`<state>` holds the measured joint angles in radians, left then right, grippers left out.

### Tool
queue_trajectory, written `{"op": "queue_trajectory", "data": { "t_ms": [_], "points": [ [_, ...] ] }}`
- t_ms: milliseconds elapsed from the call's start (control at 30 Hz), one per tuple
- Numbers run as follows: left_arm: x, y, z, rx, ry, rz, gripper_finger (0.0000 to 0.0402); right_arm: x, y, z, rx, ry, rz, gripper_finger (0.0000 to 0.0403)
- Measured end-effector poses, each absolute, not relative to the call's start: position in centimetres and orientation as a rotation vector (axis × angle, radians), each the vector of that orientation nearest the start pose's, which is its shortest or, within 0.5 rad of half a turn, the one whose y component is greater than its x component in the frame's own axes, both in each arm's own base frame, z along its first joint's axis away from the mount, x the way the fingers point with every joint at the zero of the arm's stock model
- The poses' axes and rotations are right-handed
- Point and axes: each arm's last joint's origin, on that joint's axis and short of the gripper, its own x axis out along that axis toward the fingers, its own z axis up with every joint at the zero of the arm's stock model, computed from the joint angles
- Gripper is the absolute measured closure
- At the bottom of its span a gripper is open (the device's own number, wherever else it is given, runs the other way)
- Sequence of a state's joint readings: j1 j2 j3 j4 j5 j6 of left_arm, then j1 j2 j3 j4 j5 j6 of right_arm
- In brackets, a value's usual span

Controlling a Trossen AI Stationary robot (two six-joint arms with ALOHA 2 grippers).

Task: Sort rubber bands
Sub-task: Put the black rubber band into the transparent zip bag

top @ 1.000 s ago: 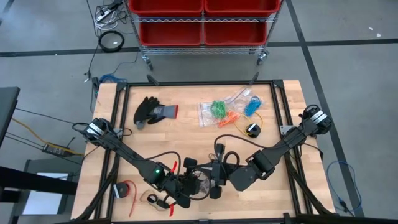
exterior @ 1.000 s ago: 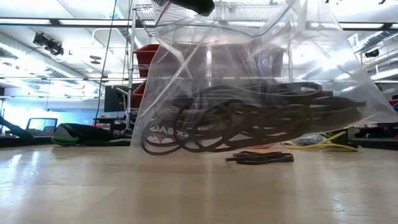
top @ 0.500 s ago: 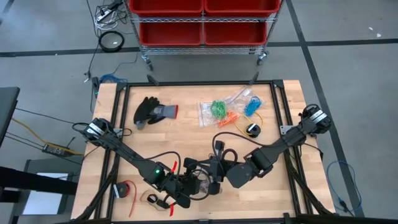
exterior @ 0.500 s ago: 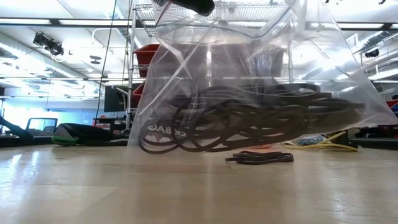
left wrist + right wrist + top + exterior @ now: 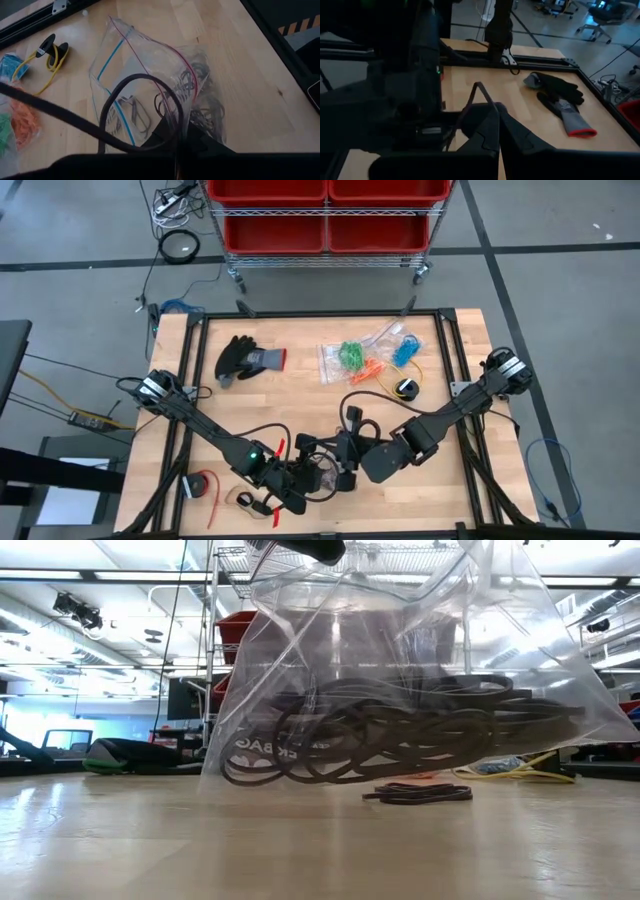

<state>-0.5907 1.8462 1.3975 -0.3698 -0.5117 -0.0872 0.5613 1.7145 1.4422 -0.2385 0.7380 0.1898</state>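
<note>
2 grippers close together at the near middle of the table, left gripper and right gripper both at a clear zip bag of black rubber bands. Bag lifted, hanging just above the wood in the low view, mouth up, bands heaped in its bottom. Left fingers pinched together on the bag's rim per left wrist view. Right fingers pressed together, a thin black loop rising from between them; whether bag plastic is caught there too, cannot tell. 1 small bunch of black bands loose on the table under the bag. Farther back: bags of green bands, orange bands and blue bands. Black glove back left. Yellow cable just beside the coloured bags.
</note>
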Motion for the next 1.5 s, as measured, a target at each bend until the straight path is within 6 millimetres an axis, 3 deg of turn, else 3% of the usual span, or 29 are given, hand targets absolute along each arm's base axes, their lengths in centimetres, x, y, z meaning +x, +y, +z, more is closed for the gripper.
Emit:
{"op": "queue_trajectory", "data": {
  "t_ms": [367, 833, 1133, 1500],
  "points": [
    [34.2, -21.2, 23.7, 0.346, 0.700, -0.044, 0.0400, 34.1, 17.3, 30.4, -0.093, 0.478, -0.267, 0.0403],
    [34.2, -21.2, 23.8, 0.342, 0.694, -0.044, 0.0399, 33.0, 19.4, 29.7, 0.074, 0.591, -0.040, 0.0403],
    [34.2, -21.2, 23.8, 0.341, 0.693, -0.044, 0.0399, 32.7, 18.9, 26.9, 0.182, 0.713, 0.020, 0.0403],
    [34.2, -21.2, 23.8, 0.341, 0.691, -0.044, 0.0399, 33.5, 17.4, 26.5, 0.245, 0.750, 0.031, 0.0403]
  ]
}}
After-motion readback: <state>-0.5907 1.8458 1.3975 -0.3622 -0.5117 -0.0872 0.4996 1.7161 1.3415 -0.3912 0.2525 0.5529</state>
